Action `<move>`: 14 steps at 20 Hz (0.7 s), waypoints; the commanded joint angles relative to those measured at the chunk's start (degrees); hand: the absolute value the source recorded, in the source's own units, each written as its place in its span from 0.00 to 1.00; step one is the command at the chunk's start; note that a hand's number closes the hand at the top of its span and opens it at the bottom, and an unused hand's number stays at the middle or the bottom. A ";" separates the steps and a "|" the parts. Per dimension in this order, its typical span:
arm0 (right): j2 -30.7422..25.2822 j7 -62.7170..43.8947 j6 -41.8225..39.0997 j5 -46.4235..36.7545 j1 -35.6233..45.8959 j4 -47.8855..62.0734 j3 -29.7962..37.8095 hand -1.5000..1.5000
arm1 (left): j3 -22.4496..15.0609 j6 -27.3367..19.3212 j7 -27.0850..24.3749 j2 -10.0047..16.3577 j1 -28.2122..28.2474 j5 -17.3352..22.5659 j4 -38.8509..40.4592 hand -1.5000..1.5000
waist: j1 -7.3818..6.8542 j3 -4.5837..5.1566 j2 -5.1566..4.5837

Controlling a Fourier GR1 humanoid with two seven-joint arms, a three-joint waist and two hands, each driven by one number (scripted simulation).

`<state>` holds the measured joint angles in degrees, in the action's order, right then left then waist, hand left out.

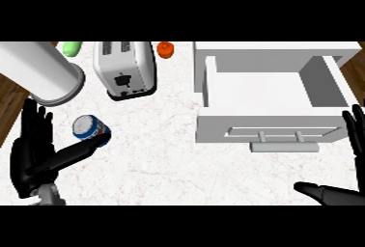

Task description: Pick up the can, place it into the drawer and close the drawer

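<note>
One view, from the head, carries everything. The can stands upright on the marble counter, left of centre and just below the toaster, well apart from the open white drawer.

The left hand is spread, fingers straight and pointing up the view. Its thumb stretches to the can's lower side and seems to touch it. It holds nothing.

The right hand rests open at the right edge, beside the drawer's handle, and holds nothing either.

To grasp well, I judge the left hand should slide right until the can sits between thumb and fingers, then curl round its middle, keeping it upright.

The can's wrap is blue and white. No writing on it can be read, and the toaster shows no brand.
</note>
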<state>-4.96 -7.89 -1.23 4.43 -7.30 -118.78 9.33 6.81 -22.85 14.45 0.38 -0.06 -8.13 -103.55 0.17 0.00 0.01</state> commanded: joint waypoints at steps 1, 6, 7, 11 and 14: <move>2.19 -0.93 1.13 -2.85 -2.95 -5.16 -2.46 0.00 | -0.81 -2.36 -3.58 -0.36 -0.32 0.42 4.66 0.00 | 0.02 0.01 0.03; 1.15 -4.41 1.37 -1.72 0.08 -5.00 -0.96 0.00 | 0.62 -3.24 -13.76 -0.35 -0.13 4.17 15.51 0.00 | -0.05 0.02 -0.01; -1.50 -0.55 -1.33 2.90 0.95 -0.21 4.84 0.00 | -4.33 -7.23 -14.13 -0.36 2.75 4.42 14.71 0.00 | -0.06 0.00 -0.01; 1.44 -2.63 -0.88 -0.37 -3.40 -6.32 1.10 0.00 | -0.46 -5.90 -18.61 -0.37 2.28 6.50 18.54 0.00 | -0.03 0.01 0.02; -0.53 -3.06 -3.18 3.43 -2.12 -5.82 4.72 0.00 | -0.23 -5.63 -20.95 -0.37 2.80 8.51 20.50 0.00 | -0.07 0.00 0.03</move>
<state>-5.36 -10.42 -3.07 6.47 -8.81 -123.17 12.68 7.40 -27.66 -4.49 0.08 1.53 -0.87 -84.15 0.15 0.02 0.00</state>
